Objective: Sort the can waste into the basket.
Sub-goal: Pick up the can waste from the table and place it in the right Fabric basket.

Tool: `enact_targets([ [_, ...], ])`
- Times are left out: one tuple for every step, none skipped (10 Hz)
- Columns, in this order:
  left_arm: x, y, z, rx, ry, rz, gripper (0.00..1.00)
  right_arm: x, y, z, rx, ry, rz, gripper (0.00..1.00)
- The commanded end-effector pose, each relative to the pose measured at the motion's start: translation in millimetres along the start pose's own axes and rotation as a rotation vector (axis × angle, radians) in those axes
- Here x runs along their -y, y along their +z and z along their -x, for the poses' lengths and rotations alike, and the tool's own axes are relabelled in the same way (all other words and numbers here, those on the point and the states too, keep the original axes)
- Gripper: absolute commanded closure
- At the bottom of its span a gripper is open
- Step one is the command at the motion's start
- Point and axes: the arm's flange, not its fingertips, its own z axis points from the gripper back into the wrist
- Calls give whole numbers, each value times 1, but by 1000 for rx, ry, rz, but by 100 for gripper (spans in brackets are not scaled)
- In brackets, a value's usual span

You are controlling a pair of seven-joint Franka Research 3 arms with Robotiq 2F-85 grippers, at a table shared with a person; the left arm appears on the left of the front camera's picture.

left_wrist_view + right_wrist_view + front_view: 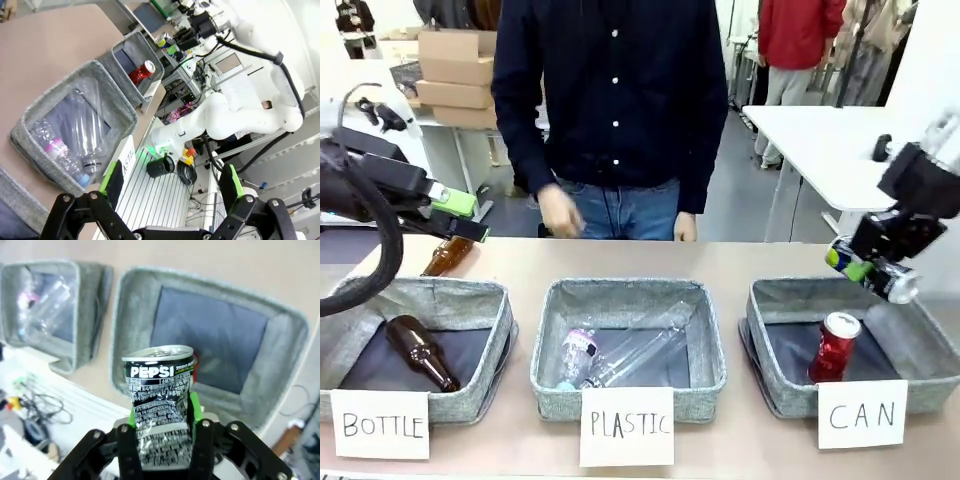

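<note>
Cans are split between the bin and the air: the red can (834, 346) stands upright inside the basket (775, 395) carded "CAN", toward its middle, while the silvery-grey can (873, 268) is pinched in the right claw (876, 262) above the basket's far rim. In the right wrist view that dented can (159, 390), printed PEPSI, sits squeezed between the green pads (195, 407), its silver top pointing away from the claw (162, 412), with the basket's dark lining (210, 340) directly beyond it and a sliver of red showing behind its edge.

The left claw (460, 215) hangs spread wide over the far left of the tabletop (650, 262), holding nothing, near a brown bottle (448, 256) lying outside the bins. Another brown bottle (420, 352) lies in the "BOTTLE" bin (470, 400), and clear plastic bottles (620, 355) lie in the "PLASTIC" bin (545, 385). A person (610, 90) stands at the far side, one hand (558, 212) lowered near the edge.
</note>
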Motion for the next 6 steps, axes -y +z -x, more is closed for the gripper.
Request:
enact_targets([
  [2,-2,3,21,7,16,0,10,-9,6,69,-20,-14,93],
  [2,-2,3,21,7,16,0,12,-10,5,74,-34,-15,93],
  [2,-2,3,21,7,16,0,14,-10,2,81,-33,-26,93],
  [2,-2,3,21,7,16,0,15,-8,0,83,-45,-17,93],
  [2,-2,3,21,7,16,0,19,-6,-1,100,-63,-5,93],
  [2,-2,3,21,7,16,0,26,-5,-2,129,-111,24,93],
])
